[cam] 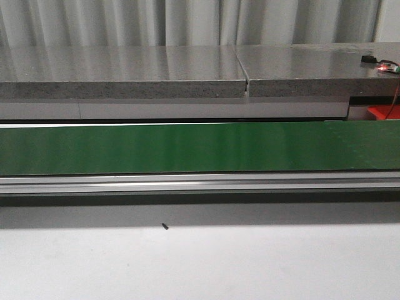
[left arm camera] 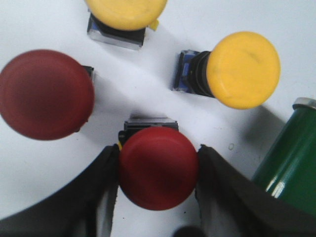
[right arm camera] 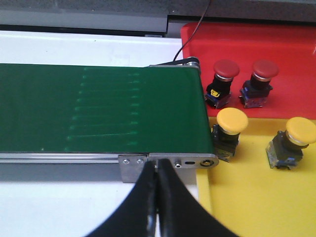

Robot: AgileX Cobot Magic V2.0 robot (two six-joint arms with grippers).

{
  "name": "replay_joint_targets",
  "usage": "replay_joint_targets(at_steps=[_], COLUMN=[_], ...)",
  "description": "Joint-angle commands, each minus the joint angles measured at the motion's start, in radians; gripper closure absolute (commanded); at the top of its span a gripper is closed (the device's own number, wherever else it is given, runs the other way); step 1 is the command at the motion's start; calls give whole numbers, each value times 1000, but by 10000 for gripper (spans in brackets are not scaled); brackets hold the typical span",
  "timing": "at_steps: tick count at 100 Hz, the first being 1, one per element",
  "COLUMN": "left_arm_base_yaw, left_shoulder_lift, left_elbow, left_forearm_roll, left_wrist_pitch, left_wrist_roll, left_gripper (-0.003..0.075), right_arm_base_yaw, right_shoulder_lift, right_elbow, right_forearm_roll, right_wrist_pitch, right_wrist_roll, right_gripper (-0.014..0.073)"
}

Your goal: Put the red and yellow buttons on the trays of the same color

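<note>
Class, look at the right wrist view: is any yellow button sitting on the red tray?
No: both yellow buttons sit on the yellow tray, and the red tray holds only two red buttons.

White table (cam: pixel 200 262) fills bottom of my front view; green conveyor belt (cam: pixel 187 148) runs across it on aluminium rail (cam: pixel 187 183). Small dark speck (cam: pixel 165 226) on table near rail, can't tell what. My right wrist view: red tray (right arm camera: pixel 291 44) and yellow tray (right arm camera: pixel 256 197) sit side by side at belt's end. My left wrist view: buttons stand on white surface (left arm camera: pixel 148 94), green conveyor belt beside them.
</note>
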Motion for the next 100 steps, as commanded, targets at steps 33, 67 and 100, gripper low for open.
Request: replay_joint_targets(at_steps=[33,67,100], left_arm_base_yaw=[-16,-137,-221], left_shoulder_lift=[-300,-395,-395], left_elbow=[50,97,162], left_forearm_roll=[-18,-20,-20], left_wrist_pitch=[-16,13,-24], left_wrist_roll=[25,25,25], left_gripper=[583,583,583], right_arm_base_yaw=[0,0,0], right_shoulder_lift=[0,0,0], right_elbow=[-26,-26,-26], right_forearm_roll=[-6,-6,-6], right_wrist_pitch=[-76,-76,-76], right_wrist_roll=[-4,-4,-4], right_gripper=[661,661,661])
